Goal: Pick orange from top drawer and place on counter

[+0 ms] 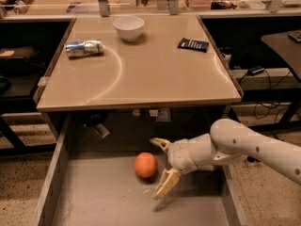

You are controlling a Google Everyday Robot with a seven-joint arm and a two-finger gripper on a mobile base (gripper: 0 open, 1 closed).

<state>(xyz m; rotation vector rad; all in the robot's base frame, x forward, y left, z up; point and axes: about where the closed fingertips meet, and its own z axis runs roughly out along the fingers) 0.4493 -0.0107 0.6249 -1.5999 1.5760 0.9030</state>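
Observation:
The orange [146, 165] lies on the grey floor of the open top drawer [108, 201], near its back, below the counter's front edge. My gripper [159, 166] is inside the drawer just right of the orange, open, with one finger [160, 142] behind and one finger [164, 184] in front. The fingers flank the orange's right side; I cannot tell if they touch it. The white arm comes in from the right. The beige counter [155, 74] lies above and behind the drawer.
On the counter stand a white bowl [129, 28] at the back, a crushed silver can [83, 48] at the left and a dark packet [193, 44] at the right. The drawer's side walls [51, 173] bound the gripper. Dark desks and cables flank the counter.

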